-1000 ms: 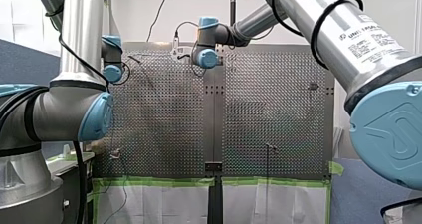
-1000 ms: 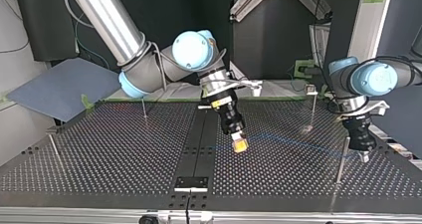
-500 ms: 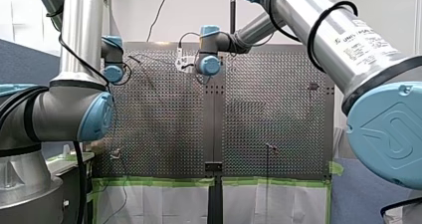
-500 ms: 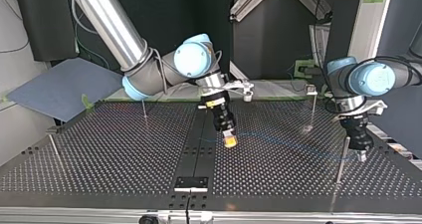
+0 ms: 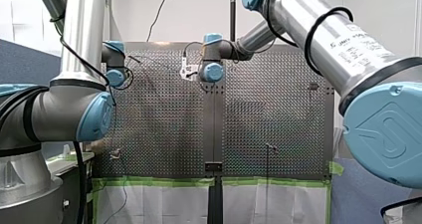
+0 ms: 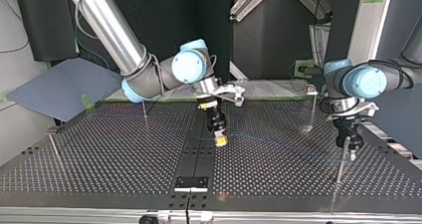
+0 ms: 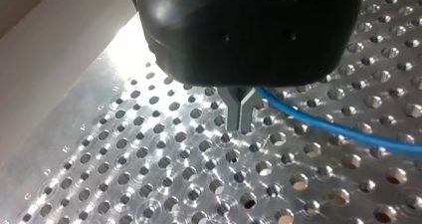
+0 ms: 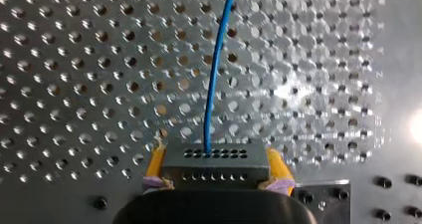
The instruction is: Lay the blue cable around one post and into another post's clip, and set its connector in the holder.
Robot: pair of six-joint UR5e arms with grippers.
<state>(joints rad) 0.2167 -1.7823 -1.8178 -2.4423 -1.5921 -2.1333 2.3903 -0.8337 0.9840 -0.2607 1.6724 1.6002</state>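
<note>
My right gripper [image 8: 215,171] has yellow pads and is shut on a dark grey connector [image 8: 215,160]. The blue cable [image 8: 215,79] runs straight ahead out of that connector. In the top view this gripper [image 6: 219,139] hangs low over the table's middle strip, and the cable [image 6: 278,142] trails faintly toward the view's right. There my left gripper [image 6: 351,152] stands right beside a thin post [image 6: 341,164]. Its metal fingers [image 7: 241,115] are shut just above the perforated plate, with the cable [image 7: 338,130] leaving them to one side.
More thin posts stand at the top view's left [image 6: 144,109], far left [image 6: 53,149] and back right [image 6: 312,104]. A small black holder block [image 6: 191,182] sits on the middle strip near the table's near edge. Green tape [image 5: 164,181] lines the table's edge in the front view.
My right gripper has carried the connector farther from the top view's camera and a little to its left. My left gripper has shifted slightly the same way, closer to its post.
</note>
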